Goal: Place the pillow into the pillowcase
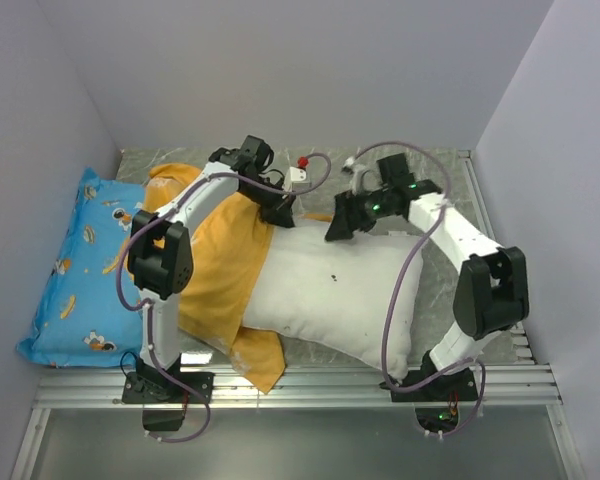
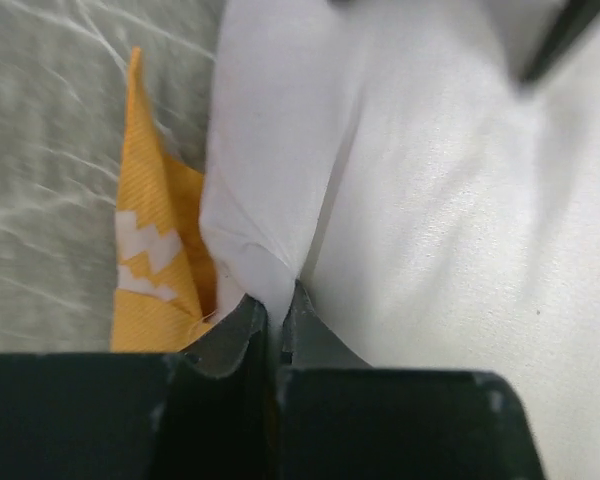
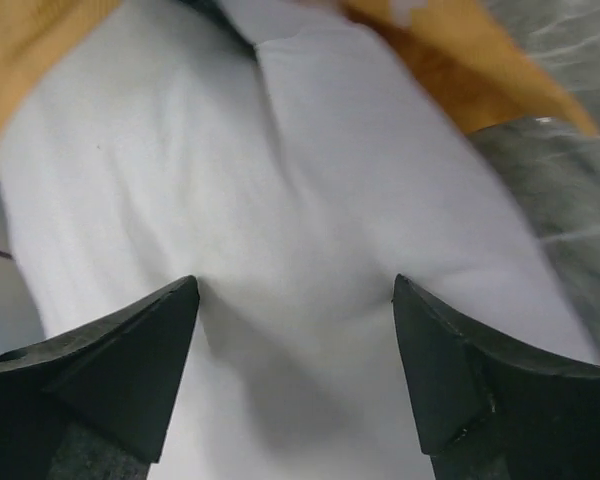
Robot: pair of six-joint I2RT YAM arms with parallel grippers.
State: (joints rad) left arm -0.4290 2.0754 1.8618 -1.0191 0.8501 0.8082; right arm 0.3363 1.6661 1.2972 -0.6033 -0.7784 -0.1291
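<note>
Pillow (image 1: 340,290): white, puffy, flat on the table (image 1: 440,175) directly under both end effectors. Left end under the orange pillowcase (image 1: 225,270), the rest bare. Hard to say how far in: covered there by orange cloth and by the left arm (image 1: 180,215). Pillowcase bunched to the left of the left end effector (image 2: 275,310), its print not readable from above. Only a scrap of white pattern on an orange flap in the left wrist view, just left of the fingers.

Left end effector: clenched, fingers together on a pinched fold of white pillow fabric beside that flap. Right end effector (image 3: 295,290): released, fingers spread wide, grasping nothing, tips low at the white cloth. Touching or just above, impossible to tell.

Table grey and marbled, showing beyond and to the right of the right end effector. Blue cartoon-print pillow (image 1: 80,270) well to the left of the left end effector, against the wall (image 1: 30,120). Small white-and-red part on the left end effector is its wrist camera with the cable plug. Metal rail (image 1: 300,385) along the near edge by the arm bases.
</note>
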